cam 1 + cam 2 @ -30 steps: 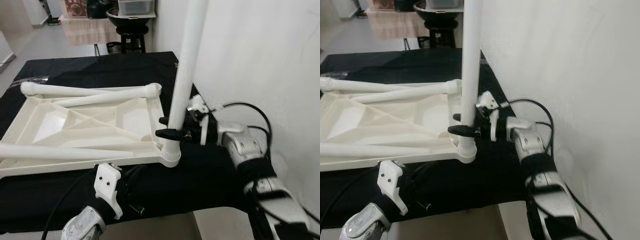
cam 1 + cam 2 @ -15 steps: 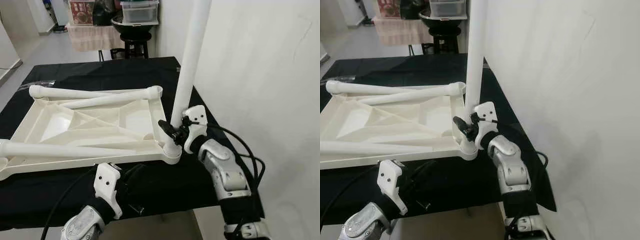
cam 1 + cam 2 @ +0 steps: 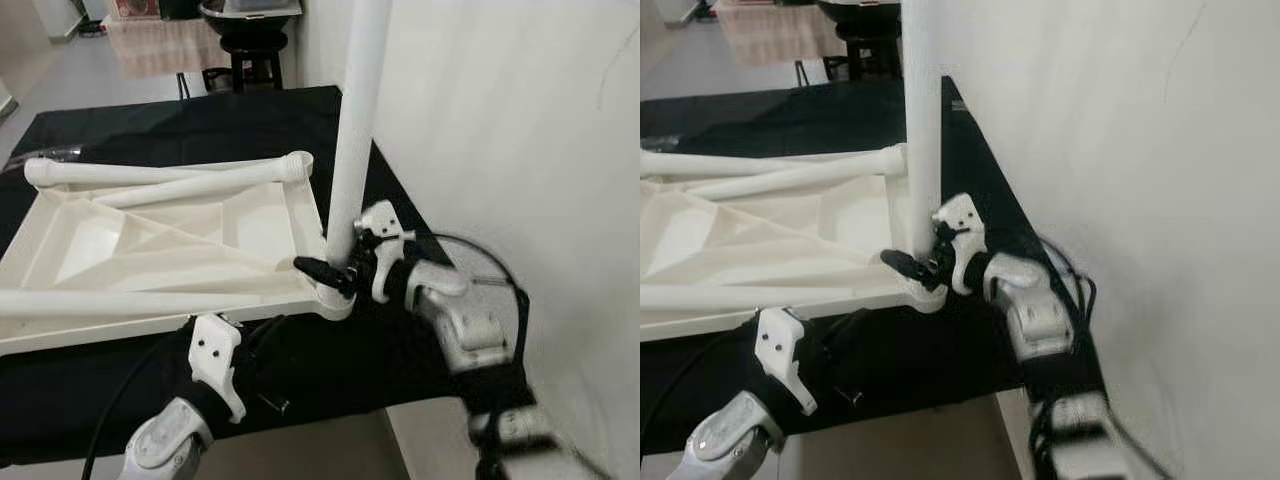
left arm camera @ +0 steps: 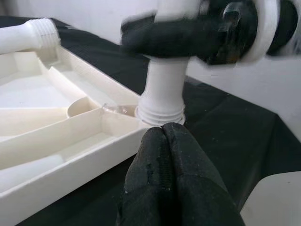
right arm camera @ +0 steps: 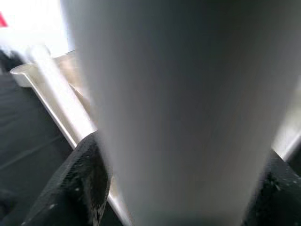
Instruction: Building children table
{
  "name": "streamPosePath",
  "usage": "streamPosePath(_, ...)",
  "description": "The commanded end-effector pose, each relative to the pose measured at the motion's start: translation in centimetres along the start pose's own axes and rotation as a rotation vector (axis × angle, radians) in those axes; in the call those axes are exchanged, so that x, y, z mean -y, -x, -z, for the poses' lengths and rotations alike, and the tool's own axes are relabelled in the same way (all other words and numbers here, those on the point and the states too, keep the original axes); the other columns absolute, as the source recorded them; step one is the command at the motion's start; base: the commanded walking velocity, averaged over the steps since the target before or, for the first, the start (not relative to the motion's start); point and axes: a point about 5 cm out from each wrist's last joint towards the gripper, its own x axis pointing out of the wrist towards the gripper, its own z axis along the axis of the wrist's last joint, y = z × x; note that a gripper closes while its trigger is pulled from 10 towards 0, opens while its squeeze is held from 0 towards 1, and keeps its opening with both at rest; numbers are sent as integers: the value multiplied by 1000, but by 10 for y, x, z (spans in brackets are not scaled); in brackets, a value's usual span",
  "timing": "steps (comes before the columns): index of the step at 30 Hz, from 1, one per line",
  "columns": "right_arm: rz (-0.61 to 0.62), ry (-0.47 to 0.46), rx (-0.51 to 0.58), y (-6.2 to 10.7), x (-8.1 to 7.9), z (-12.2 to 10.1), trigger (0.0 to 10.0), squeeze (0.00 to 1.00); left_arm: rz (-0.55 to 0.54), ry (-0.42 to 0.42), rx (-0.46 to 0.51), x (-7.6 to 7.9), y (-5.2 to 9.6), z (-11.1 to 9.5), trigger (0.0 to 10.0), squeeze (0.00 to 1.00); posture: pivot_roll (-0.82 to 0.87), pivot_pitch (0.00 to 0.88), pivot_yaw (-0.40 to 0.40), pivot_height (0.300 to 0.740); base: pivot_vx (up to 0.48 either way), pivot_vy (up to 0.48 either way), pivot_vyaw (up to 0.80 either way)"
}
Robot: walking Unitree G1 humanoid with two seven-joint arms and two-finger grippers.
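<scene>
**White leg stands in its corner socket, right gripper back low on its base**

White plastic is the whole job: the upturned tabletop (image 3: 170, 250) lies on the black-covered table (image 3: 200, 120), and the upright leg (image 3: 352, 140) rises from the socket at the tabletop's near right corner, close to the table's right edge. Half a second ago the right gripper (image 3: 335, 272) held the leg with its wrist swung nearer the table's front edge; now the arm reaches in from the right edge again, fingers clamped around the leg just above its threaded collar. I judge this a re-grip between turns, so the leg is probably not yet fully screwed home.

The left gripper (image 4: 165, 136), fingers pressed together and holding nothing, hovers above the cloth just in front of that corner.

Three loose legs (image 3: 170, 180) lie across the tabletop, and the wall (image 3: 520, 150) crowds the right arm's swing.
</scene>
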Motion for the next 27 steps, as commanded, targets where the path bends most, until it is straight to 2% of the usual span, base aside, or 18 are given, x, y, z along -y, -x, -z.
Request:
streamPosePath(1,-122,-3,4,-3,0,0,10000,0,-8,3,-22,-1,2,6,10000,0,14,54,-47,740,0,0,0)
streamPosePath(3,-160,2,-8,-4,4,-1,10000,0,-9,3,-21,-1,2,6,10000,0,14,54,-47,740,0,0,0)
streamPosePath(4,-203,-3,-34,-7,12,-2,10000,0,-9,2,-22,0,2,6,10000,0,18,53,-48,740,0,0,0)
streamPosePath(10,-230,-20,-35,-9,15,-5,10000,0,-9,2,-23,0,2,6,10000,0,25,53,-49,740,0,0,0)
streamPosePath(11,-254,-36,-35,-10,17,-7,4902,0,-9,2,-23,1,2,6,10000,0,31,53,-51,740,0,0,0)
streamPosePath(12,-254,-36,-35,-10,17,-7,4902,0,-9,2,-23,1,2,6,10000,0,31,53,-51,740,0,0,0)
streamPosePath(13,-267,-47,-35,-11,18,-8,1255,0,-9,2,-24,2,2,6,10000,0,31,53,-51,740,0,0,0)
streamPosePath(16,-267,-47,-35,-11,18,-8,1255,0,-9,2,-24,2,2,6,10000,0,31,53,-51,740,0,0,0)
streamPosePath(17,-282,-58,-39,-12,19,-8,0,0,-9,2,-24,2,2,6,10000,0,33,53,-53,740,0,0,0)
streamPosePath(27,-219,-47,-40,-2,31,-1,0,0,-6,3,-19,5,2,3,10000,0,29,52,-60,740,0,0,0)
